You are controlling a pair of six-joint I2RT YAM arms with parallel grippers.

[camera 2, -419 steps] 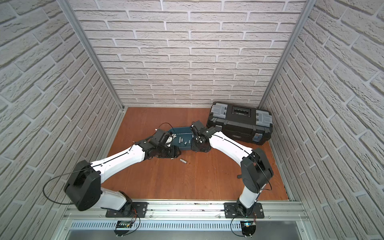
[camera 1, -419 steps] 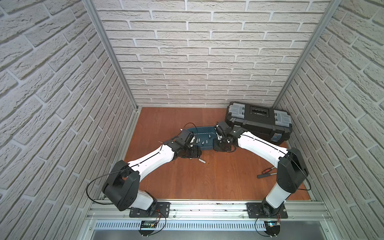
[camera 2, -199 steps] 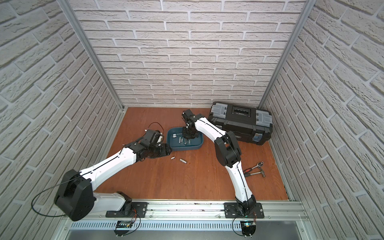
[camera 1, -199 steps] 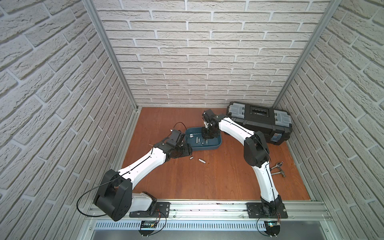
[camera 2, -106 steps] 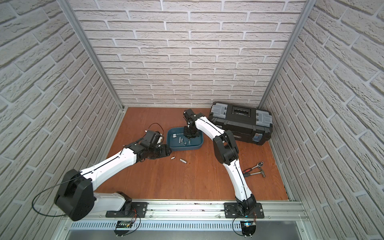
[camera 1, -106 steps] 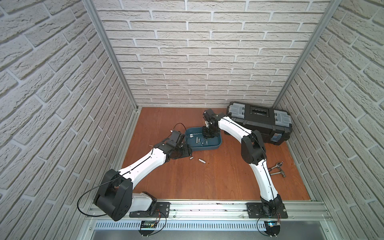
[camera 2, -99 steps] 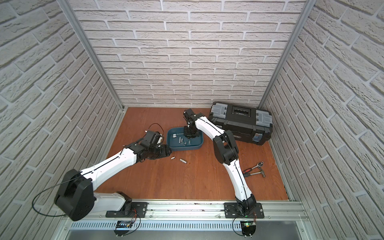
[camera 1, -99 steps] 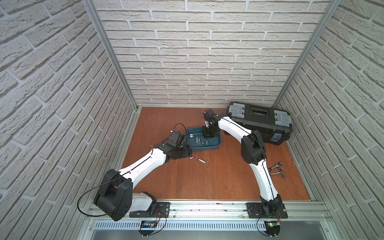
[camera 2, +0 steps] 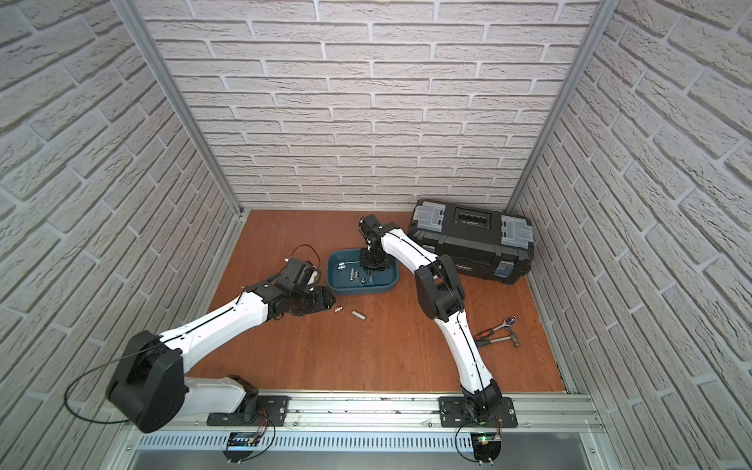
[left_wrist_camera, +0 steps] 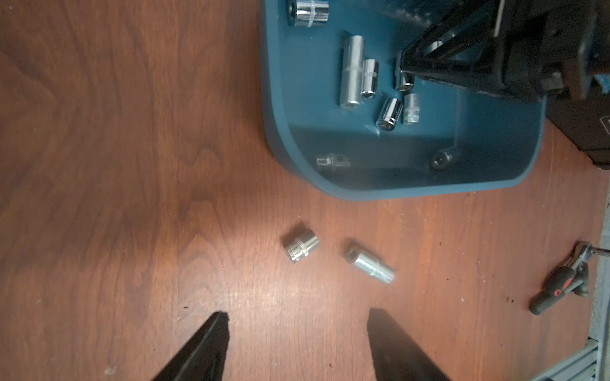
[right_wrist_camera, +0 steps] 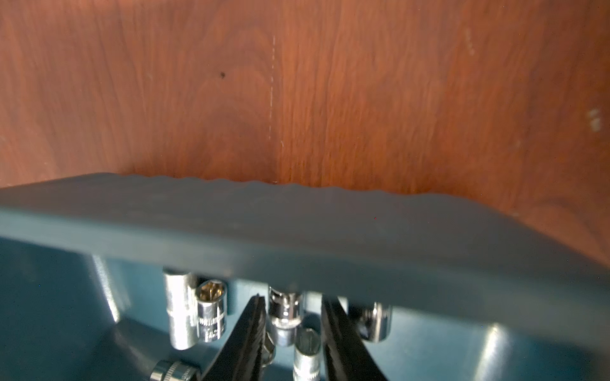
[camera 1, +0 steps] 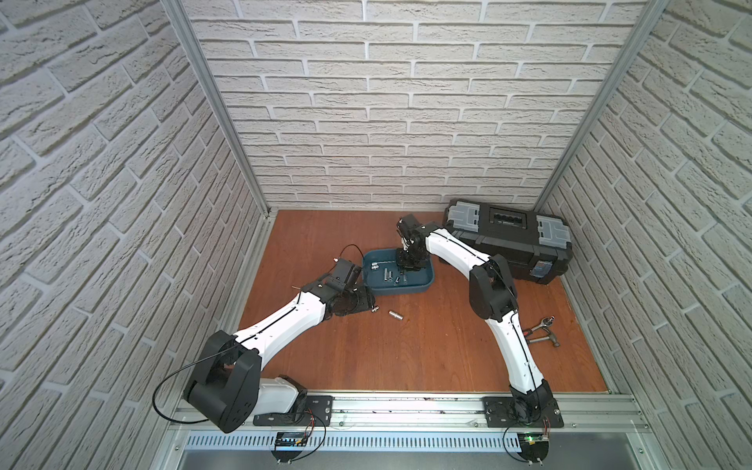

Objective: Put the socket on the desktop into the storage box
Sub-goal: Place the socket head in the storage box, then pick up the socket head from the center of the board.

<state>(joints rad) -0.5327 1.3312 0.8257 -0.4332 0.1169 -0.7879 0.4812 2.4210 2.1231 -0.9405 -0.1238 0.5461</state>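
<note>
**Sockets: two on the desktop (camera 1: 407, 358), more in the storage box (camera 1: 407, 289)**

A short socket (left_wrist_camera: 300, 247) and a long socket (left_wrist_camera: 369, 265) lie on their sides on the bare wood. They are near each other but apart, just outside the box's near wall.

The left gripper (left_wrist_camera: 297, 313) hovers close by, jaws spread wide with nothing between them. Only the two finger ends show in the left wrist view. In both top views the fingertips are lost against the dark wrist.

The right gripper (right_wrist_camera: 293, 300) reaches down into the box. Its jaws stand narrowly apart with a chrome socket (right_wrist_camera: 284, 310) between them. A gap shows on one side of that socket; whether the other finger touches it cannot be told.

The box's blurred rim crosses the right wrist view and hides the tops of the sockets behind it. From above, the gripper covers part of the box floor, so the count of boxed sockets (left_wrist_camera: 351, 72) is uncertain. One of them is cut off at the edge of the left wrist view. Two dim shapes on the box's inner wall may be reflections.

A black toolbox (camera 1: 508, 240) stands near the box. A ratchet (camera 1: 541, 323) and a hammer (camera 1: 545, 341) lie together, well apart from the sockets.
</note>
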